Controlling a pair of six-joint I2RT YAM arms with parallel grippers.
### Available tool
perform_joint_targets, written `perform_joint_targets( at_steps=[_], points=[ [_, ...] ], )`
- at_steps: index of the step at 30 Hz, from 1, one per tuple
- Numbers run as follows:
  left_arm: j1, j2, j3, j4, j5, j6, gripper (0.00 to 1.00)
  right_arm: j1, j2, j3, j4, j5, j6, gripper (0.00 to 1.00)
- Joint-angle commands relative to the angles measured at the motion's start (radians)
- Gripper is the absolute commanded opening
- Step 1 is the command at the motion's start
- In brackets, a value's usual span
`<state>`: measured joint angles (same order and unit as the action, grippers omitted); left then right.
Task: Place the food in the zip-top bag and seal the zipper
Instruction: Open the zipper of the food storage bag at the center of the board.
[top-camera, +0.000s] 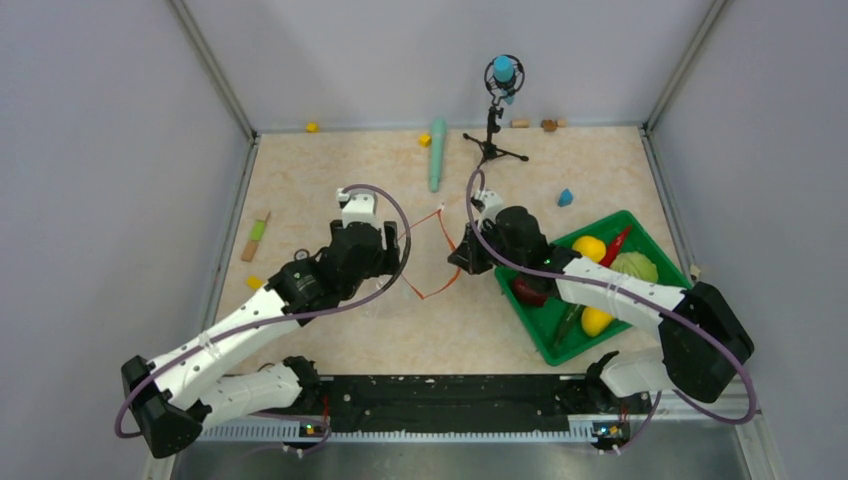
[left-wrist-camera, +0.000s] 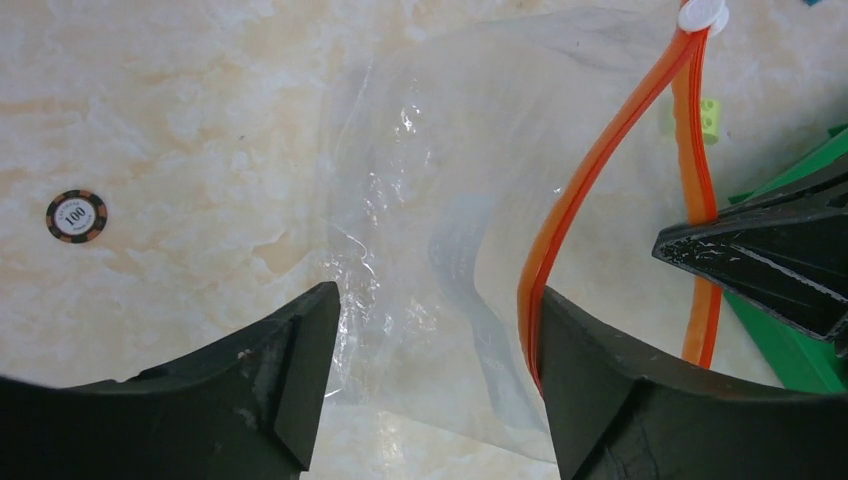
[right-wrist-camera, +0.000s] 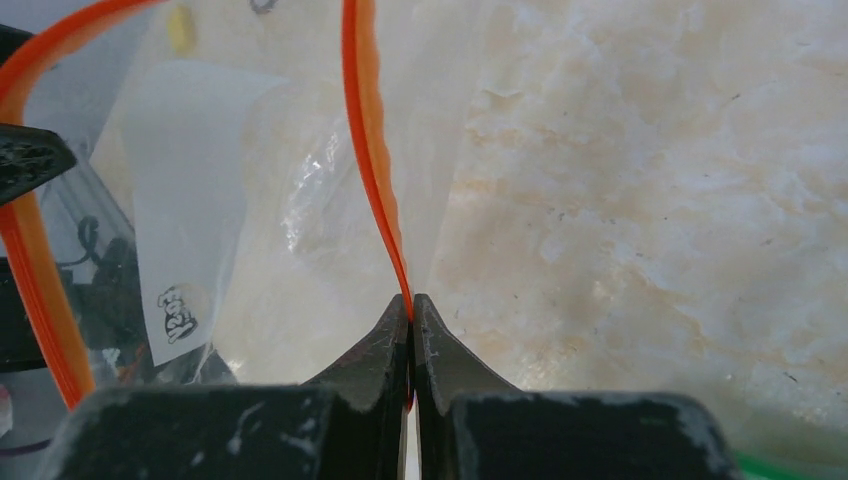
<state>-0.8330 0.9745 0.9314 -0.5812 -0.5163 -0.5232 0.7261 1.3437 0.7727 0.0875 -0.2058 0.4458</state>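
left pincer: open, jaws apart over the zip-top bag | right pincer: closed on the zipper | zip-top bag: middle of the surface, mouth open, left of the green tray | food: in the tray, right side

Marbled beige tabletop — plain grey walls around.

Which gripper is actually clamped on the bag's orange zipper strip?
The right gripper, its jaws pinched shut on the zipper. The left gripper stands open over the bag.
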Motion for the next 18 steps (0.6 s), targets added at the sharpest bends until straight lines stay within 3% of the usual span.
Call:
perform_joint_targets(
  at_steps=[1, 7, 9, 12, 14, 15, 18],
  points=[
    [0.005, 0.041, -0.020, 0.089, 0.031, 0.003, 0.77, 0.015, -0.044, 0.045, 0.031, -0.073, -0.010, 0.00],
    [0.005, 0.081, -0.020, 0.103, 0.029, -0.009, 0.77, 0.017, -0.080, 0.032, 0.027, -0.083, -0.008, 0.00],
    [0.005, 0.091, -0.014, 0.100, 0.029, -0.011, 0.64, 0.016, -0.086, 0.026, 0.026, -0.075, -0.009, 0.00],
    [0.005, 0.088, 0.007, 0.058, -0.018, -0.026, 0.24, 0.015, -0.090, 0.027, -0.011, -0.004, -0.002, 0.00],
    [0.004, 0.074, 0.018, 0.018, -0.080, -0.037, 0.04, 0.009, -0.083, 0.032, -0.062, 0.072, 0.001, 0.00],
    [0.005, 0.063, 0.022, -0.002, -0.118, -0.041, 0.00, 0.001, -0.078, 0.034, -0.081, 0.096, 0.004, 0.00],
    [0.005, 0.027, 0.033, -0.089, -0.238, -0.084, 0.00, -0.030, -0.070, 0.025, -0.133, 0.175, 0.016, 0.00]
  ],
)
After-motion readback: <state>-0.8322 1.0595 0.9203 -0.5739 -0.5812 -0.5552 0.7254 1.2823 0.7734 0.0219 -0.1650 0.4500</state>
